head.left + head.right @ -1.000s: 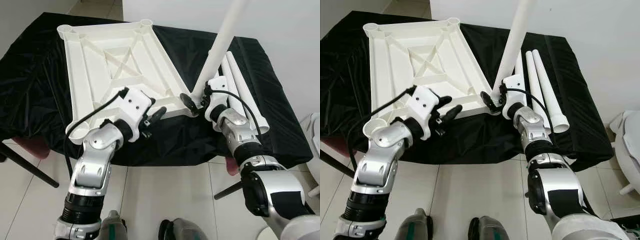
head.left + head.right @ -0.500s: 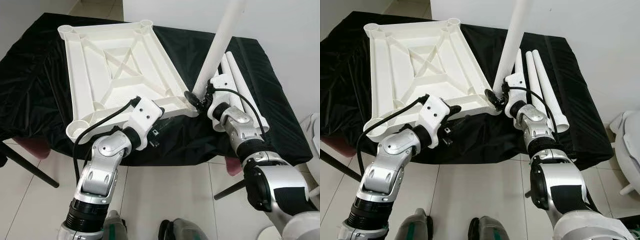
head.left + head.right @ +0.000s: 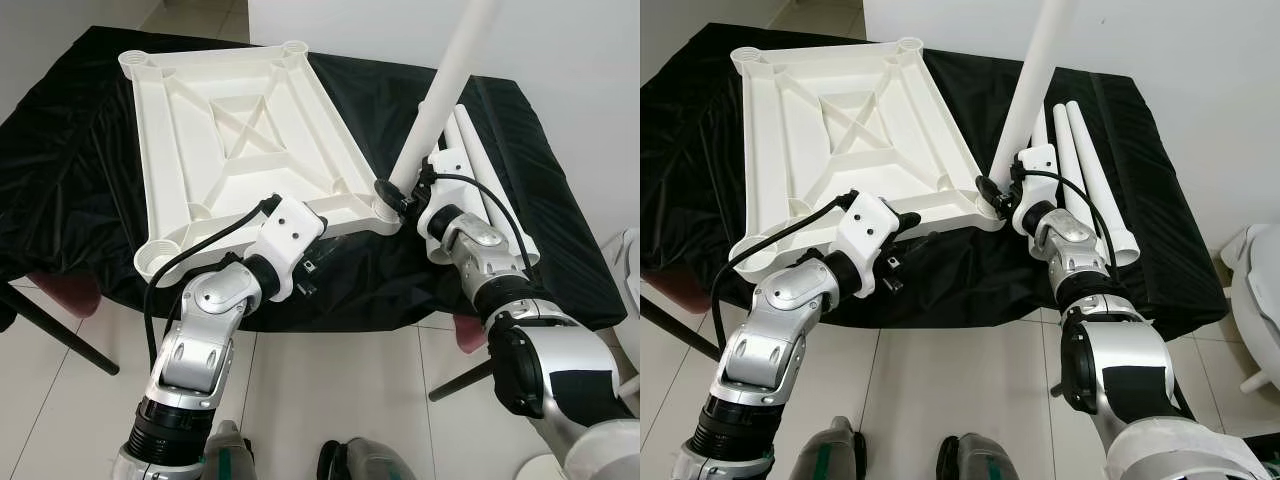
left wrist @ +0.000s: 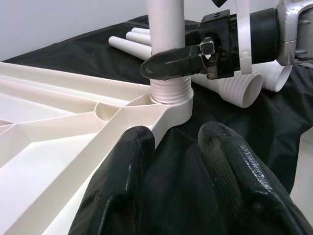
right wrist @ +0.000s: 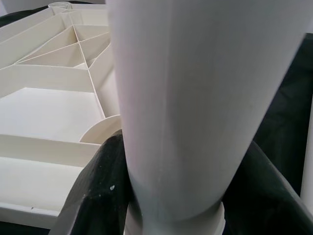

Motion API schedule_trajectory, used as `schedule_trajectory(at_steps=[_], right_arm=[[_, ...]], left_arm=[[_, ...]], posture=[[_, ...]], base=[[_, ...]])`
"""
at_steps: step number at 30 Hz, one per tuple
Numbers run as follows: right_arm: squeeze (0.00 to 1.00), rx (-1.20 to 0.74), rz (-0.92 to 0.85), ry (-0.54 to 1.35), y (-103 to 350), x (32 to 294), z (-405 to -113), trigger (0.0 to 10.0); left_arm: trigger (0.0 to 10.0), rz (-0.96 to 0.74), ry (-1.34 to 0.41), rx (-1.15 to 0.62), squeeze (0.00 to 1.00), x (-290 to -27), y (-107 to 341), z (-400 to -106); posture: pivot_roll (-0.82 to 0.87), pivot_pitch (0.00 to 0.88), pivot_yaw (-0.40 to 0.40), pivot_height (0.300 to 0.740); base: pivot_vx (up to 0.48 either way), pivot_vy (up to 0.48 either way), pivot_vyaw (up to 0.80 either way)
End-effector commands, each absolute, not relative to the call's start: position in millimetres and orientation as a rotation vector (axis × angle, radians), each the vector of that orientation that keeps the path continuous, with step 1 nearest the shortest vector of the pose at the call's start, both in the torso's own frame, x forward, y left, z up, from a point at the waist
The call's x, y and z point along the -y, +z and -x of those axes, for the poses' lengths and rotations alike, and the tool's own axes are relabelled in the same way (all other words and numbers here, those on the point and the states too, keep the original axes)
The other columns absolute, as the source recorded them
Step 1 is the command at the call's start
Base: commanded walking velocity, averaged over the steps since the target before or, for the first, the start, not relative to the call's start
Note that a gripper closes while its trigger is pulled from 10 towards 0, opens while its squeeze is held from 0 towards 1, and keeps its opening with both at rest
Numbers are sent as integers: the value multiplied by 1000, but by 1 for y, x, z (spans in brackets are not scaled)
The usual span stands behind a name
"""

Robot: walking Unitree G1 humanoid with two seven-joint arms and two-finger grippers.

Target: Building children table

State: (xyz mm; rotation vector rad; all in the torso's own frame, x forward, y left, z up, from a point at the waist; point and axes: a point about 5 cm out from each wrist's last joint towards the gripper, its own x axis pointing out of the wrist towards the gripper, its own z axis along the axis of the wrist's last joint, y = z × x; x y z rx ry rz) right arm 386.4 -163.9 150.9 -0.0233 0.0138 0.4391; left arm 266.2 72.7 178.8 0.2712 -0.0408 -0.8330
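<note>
Change: since a second ago, left gripper (image 4: 168, 188) has moved a little, staying level, by the frame's near edge; the leg's foot has shifted from just off the corner onto the socket.
Tabletop: white tabletop frame (image 3: 235, 120) lies underside up on the black cloth (image 3: 60, 160), filling the cloth from 9 to 12 o'clock.
Leg in hand: white table leg (image 3: 445, 85) stands about upright, its threaded end entered in the corner socket (image 4: 168, 105) at the frame's near right corner.
Right gripper: right gripper (image 3: 1002, 192) is clamped around the leg just above the thread, fingers closed on it.
Left gripper: fingers (image 4: 122, 186) parted a little, holding nothing; one fingertip hovers near the frame's edge rib, at 7 o'clock from the socket.
Spare legs: three more legs (image 3: 1085, 170) lie side by side on the cloth at 3 o'clock from the frame.
Containers: the four corner sockets are the only receptacles; near right one holds the leg's end, far right socket (image 3: 292, 47) and the two left ones look empty.
Risk: if the leg leans, turning it may cross the thread or pop it out of the socket.
Risk: frame is unclamped; twisting force could slide it on the slack cloth.
</note>
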Motion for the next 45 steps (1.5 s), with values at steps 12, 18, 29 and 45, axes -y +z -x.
schedule_trajectory(at_steps=[12, 18, 29, 45], right_arm=[[0, -101, -25, 362, 129, 171, -381, 10000], [0, -95, -30, 296, 129, 166, -382, 10000], [0, -62, -99, 178, 128, 147, -382, 10000], [0, -38, -162, -182, 126, 120, -372, 10000]], left_arm=[[10000, -274, -727, 59, 0, -78, 182, -268], [10000, -271, -724, 57, 0, -78, 182, -268], [10000, -271, -726, 57, 0, -78, 181, -267], [10000, -273, -743, 59, 0, -76, 180, -265]], posture=[[87, 43, -60, 740], [88, 43, -62, 740], [85, 45, -65, 740], [92, 18, -73, 740]], base=[[0, 0, 0], [0, 0, 0], [0, 0, 0], [0, 0, 0]])
